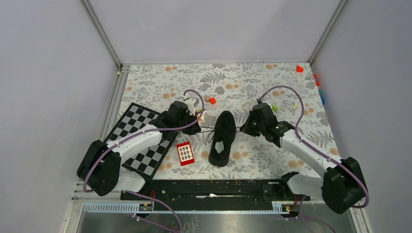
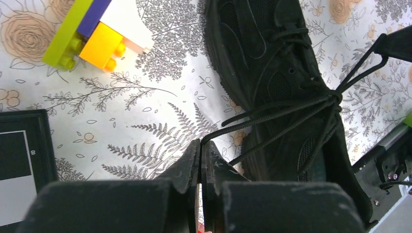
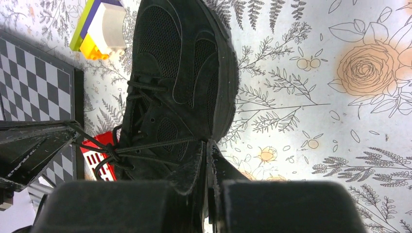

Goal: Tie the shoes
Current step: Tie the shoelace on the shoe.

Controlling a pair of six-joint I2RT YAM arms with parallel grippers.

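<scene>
Top cam: black sneaker (image 1: pixel 222 138) lies mid-table (image 1: pixel 272 82), toe pointing away from me, w/ left tool (image 1: pixel 198 128) and right tool (image 1: pixel 241 129) on either side. The laces (image 2: pixel 291 109) barely read from up there. Left wrist cam shows its tool pinched together on a strand running straight to the crossing over the tongue. Right wrist cam shows the same on its side. Lego stack (image 2: pixel 92 34) sits nr the toe, chessboard (image 1: pixel 138 138) at left.

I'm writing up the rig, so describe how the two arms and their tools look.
The left arm and right arm have white shells between bulky black joints, each with a purple cable looping along it. The left tool and right tool are matte black, each with two tapered, scuffed fingers.
</scene>
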